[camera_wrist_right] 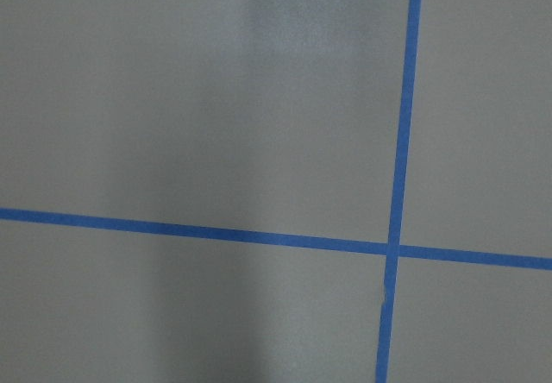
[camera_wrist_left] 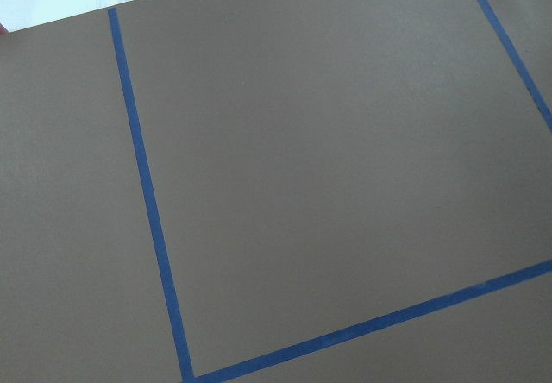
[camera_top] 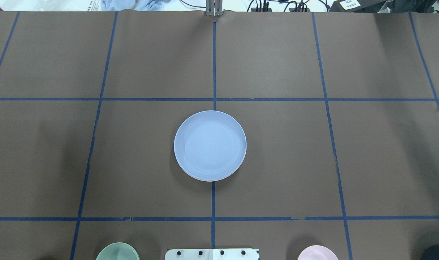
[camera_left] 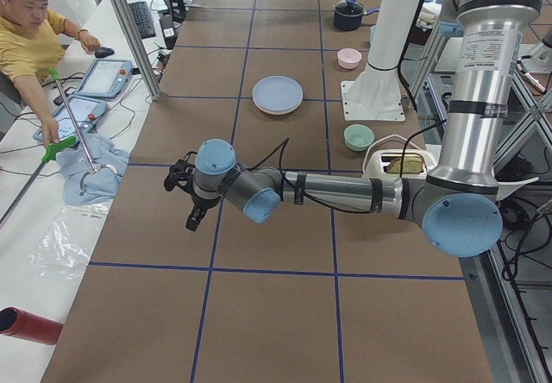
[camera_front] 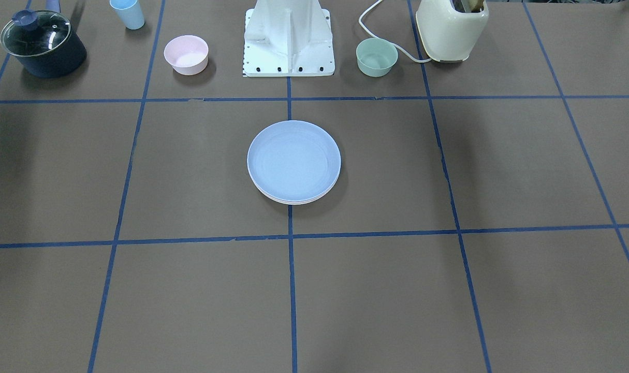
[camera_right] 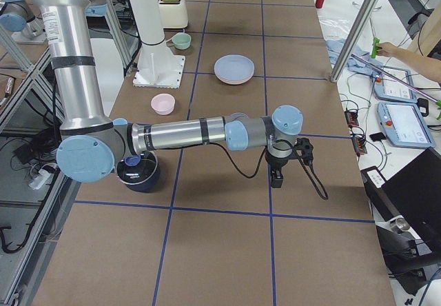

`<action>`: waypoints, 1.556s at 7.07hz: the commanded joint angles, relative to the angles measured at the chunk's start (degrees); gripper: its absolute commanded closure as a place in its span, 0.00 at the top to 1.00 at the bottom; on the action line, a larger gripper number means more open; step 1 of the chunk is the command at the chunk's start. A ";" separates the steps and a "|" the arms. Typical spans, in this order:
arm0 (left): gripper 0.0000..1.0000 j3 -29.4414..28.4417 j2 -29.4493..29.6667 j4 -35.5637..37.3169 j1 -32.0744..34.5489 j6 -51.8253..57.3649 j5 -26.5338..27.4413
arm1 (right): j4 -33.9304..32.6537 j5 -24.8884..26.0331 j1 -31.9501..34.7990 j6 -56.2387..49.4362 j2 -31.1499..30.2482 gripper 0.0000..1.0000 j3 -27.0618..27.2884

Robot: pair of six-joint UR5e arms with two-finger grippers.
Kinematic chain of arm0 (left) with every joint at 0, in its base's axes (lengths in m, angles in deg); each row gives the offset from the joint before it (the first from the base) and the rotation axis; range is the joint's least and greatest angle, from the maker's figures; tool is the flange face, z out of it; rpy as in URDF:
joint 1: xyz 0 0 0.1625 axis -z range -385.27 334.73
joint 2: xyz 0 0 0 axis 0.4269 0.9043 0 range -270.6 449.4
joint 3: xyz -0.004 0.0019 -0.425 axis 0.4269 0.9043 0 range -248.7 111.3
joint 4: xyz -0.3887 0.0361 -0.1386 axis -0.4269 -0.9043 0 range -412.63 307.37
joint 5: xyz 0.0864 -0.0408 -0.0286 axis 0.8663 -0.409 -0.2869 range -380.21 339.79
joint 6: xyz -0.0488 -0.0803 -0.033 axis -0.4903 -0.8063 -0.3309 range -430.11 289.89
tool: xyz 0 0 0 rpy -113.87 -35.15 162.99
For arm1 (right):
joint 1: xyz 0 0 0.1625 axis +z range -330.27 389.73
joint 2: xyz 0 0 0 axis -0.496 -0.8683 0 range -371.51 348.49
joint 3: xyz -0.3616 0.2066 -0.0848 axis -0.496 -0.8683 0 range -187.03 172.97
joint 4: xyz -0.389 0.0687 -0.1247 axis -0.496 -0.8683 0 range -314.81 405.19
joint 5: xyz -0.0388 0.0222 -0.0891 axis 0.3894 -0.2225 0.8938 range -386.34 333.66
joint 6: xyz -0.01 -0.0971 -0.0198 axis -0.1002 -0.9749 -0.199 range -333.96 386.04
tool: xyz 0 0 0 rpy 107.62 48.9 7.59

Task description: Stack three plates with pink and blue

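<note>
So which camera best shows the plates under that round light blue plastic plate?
The front-facing view: lower rims peek out beneath the light blue plate. Overhead shows almost only the blue top; the side views show the stack small and distant; wrist cameras see only table.

Wide room round plate stack (camera_front: 293, 161); pink bowl (camera_front: 186, 54), green bowl (camera_front: 377, 57) flank white stand's base (camera_front: 288, 49).

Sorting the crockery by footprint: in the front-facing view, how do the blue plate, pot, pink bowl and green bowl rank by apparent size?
Largest: blue plate.
Then: pot.
Last: pink bowl and green bowl, which look about alike, so they stay unranked.
</note>
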 commanded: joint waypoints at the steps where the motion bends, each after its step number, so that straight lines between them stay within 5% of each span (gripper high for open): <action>1: 1.00 -0.36 0.67 -0.16 -0.28 0.08 0.06 | -1.56 0.47 -0.07 -3.33 -0.05 1.00 0.04; 11: 1.00 0.17 0.06 -0.78 -0.63 -0.71 -0.73 | -0.77 -0.14 -0.25 -2.28 0.04 1.00 0.92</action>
